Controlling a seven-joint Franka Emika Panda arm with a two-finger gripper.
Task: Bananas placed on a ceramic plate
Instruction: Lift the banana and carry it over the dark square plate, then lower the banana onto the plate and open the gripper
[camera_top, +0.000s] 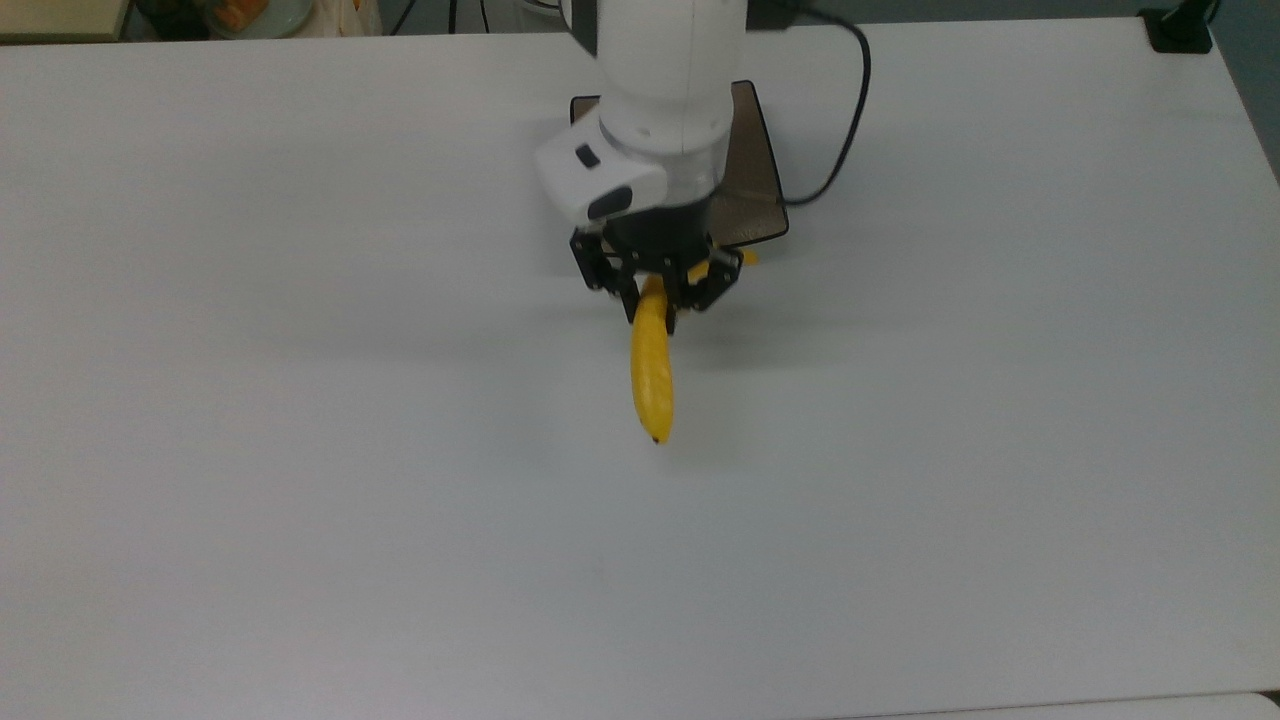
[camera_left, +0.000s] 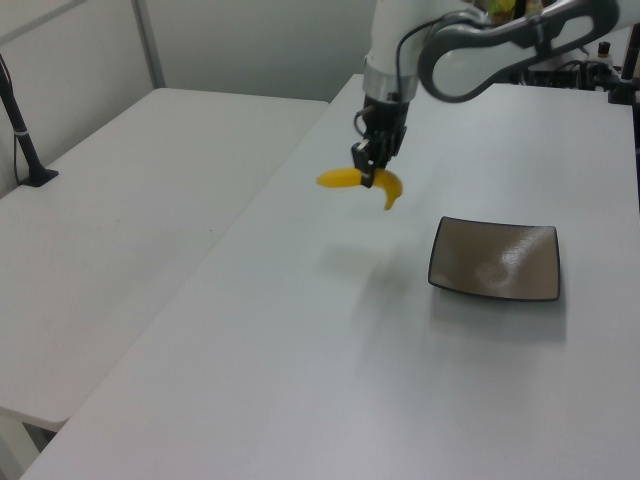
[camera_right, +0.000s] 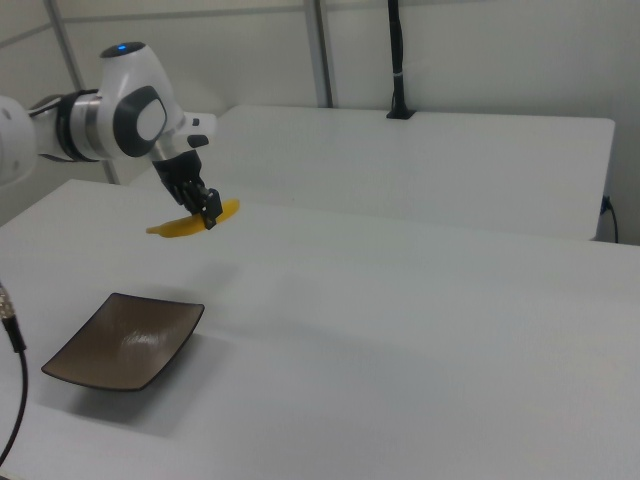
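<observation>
**Banana gripped and off the table, plate bare**

Landmark: the ceramic plate (camera_left: 495, 260), square, brown-grey, glossy, dark rim, flat on the white table (camera_top: 300, 450).

- Gripper (camera_left: 372, 168) hangs from the arm, pointing down, jaws closed on the banana (camera_left: 352, 180) near its middle
- Banana is clear of the table; its shadow falls on the table below it, on the side of the plate toward the left view's left
- Left view: banana is above and toward the left view's left of the plate, not over it. 1 end points away from the plate, the other curves down toward it
- Right view: gripper (camera_right: 208, 212) and banana (camera_right: 185, 226) sit above the plate (camera_right: 125, 340) in the picture, with bare table between
- Top view: arm covers much of the plate (camera_top: 752, 190); banana (camera_top: 652, 375) extends from the gripper (camera_top: 655, 290) away from the plate, dark tip at the far end
- Nothing rests on the plate
</observation>
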